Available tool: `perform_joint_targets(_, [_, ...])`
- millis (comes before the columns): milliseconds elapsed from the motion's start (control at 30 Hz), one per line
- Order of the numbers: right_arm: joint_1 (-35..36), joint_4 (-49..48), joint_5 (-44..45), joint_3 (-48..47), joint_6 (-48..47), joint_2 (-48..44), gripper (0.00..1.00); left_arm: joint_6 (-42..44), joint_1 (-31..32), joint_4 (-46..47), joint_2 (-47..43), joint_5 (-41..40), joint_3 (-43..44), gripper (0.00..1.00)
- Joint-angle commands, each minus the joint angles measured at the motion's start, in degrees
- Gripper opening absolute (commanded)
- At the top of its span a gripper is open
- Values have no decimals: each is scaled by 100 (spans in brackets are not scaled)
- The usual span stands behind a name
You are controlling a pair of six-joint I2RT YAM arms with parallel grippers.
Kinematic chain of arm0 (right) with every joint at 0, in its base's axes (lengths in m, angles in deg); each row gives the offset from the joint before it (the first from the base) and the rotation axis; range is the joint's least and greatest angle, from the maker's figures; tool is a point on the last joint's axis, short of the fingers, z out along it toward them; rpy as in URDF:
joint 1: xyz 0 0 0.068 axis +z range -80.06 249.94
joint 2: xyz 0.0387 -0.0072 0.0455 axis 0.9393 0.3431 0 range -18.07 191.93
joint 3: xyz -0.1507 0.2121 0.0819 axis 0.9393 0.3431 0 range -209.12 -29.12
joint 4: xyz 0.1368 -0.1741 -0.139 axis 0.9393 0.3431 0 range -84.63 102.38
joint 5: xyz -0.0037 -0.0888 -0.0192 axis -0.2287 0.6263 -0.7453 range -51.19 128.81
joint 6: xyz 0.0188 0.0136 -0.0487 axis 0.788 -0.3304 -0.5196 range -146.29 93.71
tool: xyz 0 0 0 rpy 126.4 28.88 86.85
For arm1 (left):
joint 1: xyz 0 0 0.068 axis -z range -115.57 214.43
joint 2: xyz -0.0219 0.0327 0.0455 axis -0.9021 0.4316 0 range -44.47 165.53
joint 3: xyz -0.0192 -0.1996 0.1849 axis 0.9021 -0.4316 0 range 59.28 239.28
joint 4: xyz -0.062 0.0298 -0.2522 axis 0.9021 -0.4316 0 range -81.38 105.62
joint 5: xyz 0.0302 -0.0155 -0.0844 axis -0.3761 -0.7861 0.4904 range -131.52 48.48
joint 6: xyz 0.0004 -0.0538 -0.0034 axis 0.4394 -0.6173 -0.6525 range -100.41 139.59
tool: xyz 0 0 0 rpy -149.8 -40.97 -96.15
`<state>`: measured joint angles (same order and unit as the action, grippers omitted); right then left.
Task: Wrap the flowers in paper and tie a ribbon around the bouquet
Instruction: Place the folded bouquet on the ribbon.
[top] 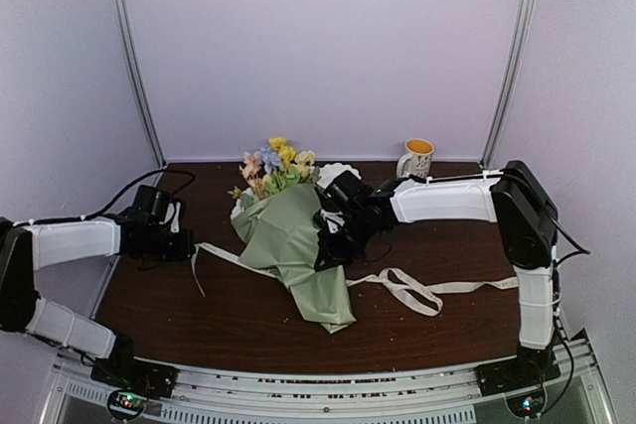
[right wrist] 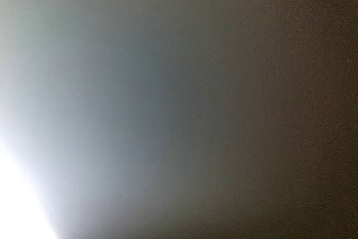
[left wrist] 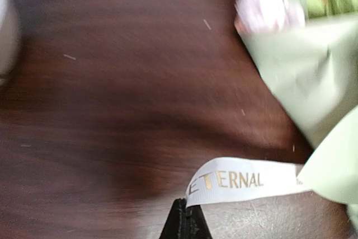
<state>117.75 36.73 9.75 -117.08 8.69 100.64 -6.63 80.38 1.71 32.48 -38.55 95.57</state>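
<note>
Top external view is showing the bouquet lying slantwise at the middle of the table, its flowers pointing toward the upper centre of the frame and the tip of the sage-green paper pointing toward the lower centre. The ribbon is crossing at the cone, one tail coming out toward the left of the frame and the other lying in loose loops at the right. No bow is showing, so tying looks to be the step in hand. The left gripper is sitting closed at the left, and the left wrist view is showing its black fingertips pinching the printed end of the ribbon, probably to draw this tail taut for a knot. The right gripper is pressing in at the cone's right edge, seemingly pinning the wrap against unrolling. Its jaws are standing almost together, but whether paper or ribbon is lying between them I cannot tell, since the right wrist view is giving only a grey blur. A mug is standing well apart at the upper right.
</note>
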Motion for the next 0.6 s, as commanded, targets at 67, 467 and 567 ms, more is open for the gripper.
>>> perform_joint_targets(67, [96, -276, 245, 43, 254, 108, 0, -16, -481, -436, -1393, -700, 178, 0])
perform_joint_targets(467, [270, -253, 307, -86, 278, 323, 0, 762, -493, -1683, -2721, -1992, 1968, 0])
perform_joint_targets(567, [289, -274, 292, -125, 302, 372, 0, 939, -493, -1685, -2885, -1807, 2240, 0])
